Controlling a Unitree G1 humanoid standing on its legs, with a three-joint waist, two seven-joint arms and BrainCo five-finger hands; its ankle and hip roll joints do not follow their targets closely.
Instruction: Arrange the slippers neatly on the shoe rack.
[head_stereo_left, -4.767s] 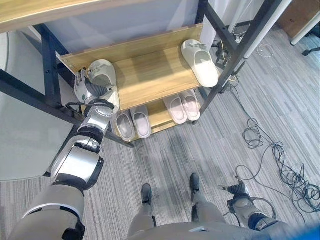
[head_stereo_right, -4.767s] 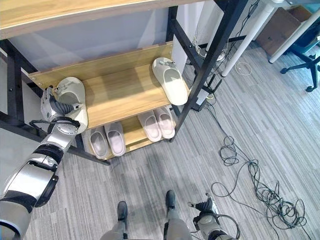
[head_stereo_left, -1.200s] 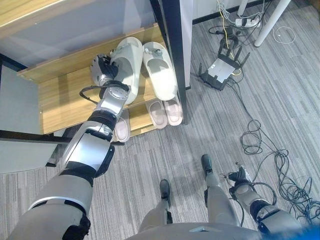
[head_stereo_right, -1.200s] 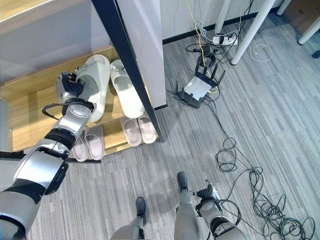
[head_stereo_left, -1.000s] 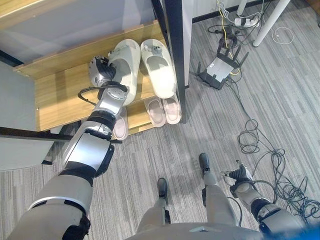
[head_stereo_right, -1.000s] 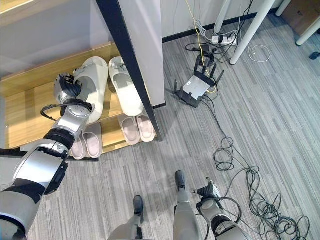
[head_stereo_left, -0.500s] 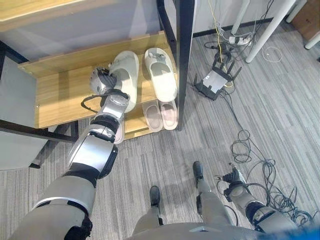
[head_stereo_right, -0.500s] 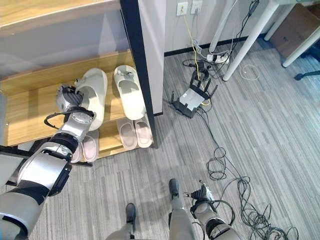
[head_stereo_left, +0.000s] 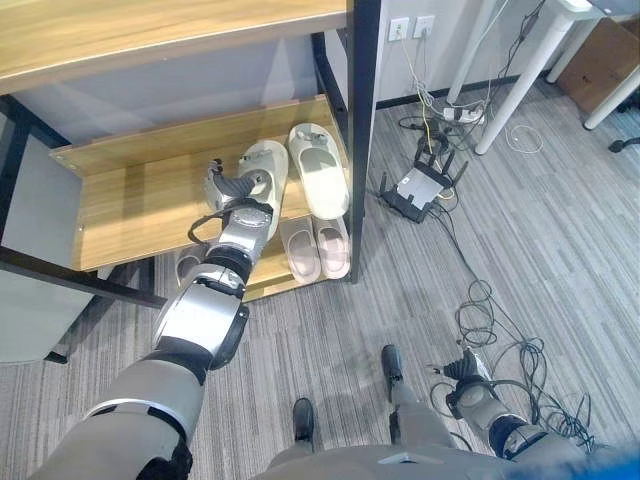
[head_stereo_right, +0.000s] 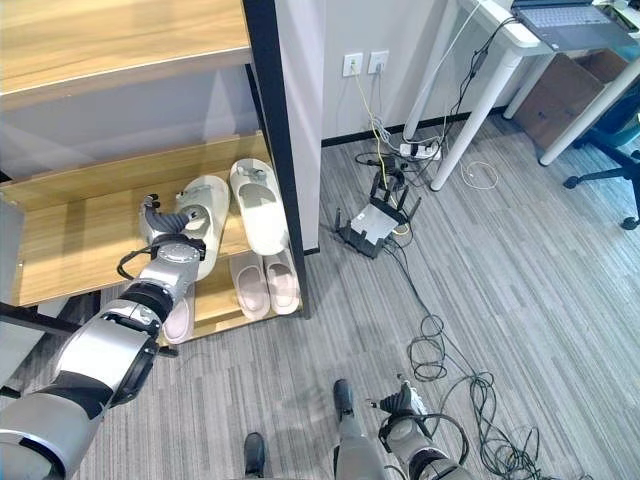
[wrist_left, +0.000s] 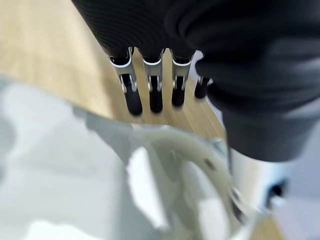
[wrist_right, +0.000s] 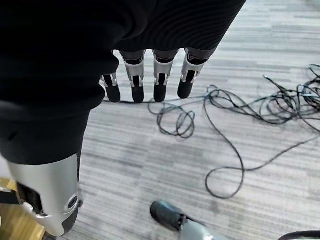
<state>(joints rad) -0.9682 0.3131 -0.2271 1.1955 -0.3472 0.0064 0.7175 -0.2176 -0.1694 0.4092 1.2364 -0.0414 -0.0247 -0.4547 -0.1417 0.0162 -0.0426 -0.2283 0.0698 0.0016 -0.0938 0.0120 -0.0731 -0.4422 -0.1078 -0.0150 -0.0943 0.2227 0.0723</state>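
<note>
While the left hand (head_stereo_left: 226, 186) rested at the left side of the near cream slipper (head_stereo_left: 262, 178) in the left eye view, its mate (head_stereo_left: 318, 170) lay just beside it on the shoe rack's (head_stereo_left: 130, 205) wooden shelf. From the left wrist view, straight fingers (wrist_left: 133, 98) hung above the slipper's strap (wrist_left: 175, 150), gripping nothing. Foam-like and probably light, it would best be pinched by the strap. Seen from the right wrist view, the right hand (wrist_right: 145, 80) hung relaxed over carpet.

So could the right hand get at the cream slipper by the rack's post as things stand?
Probably not: the right hand hangs low over the floor, far from that slipper, with the rack's post between.
</note>
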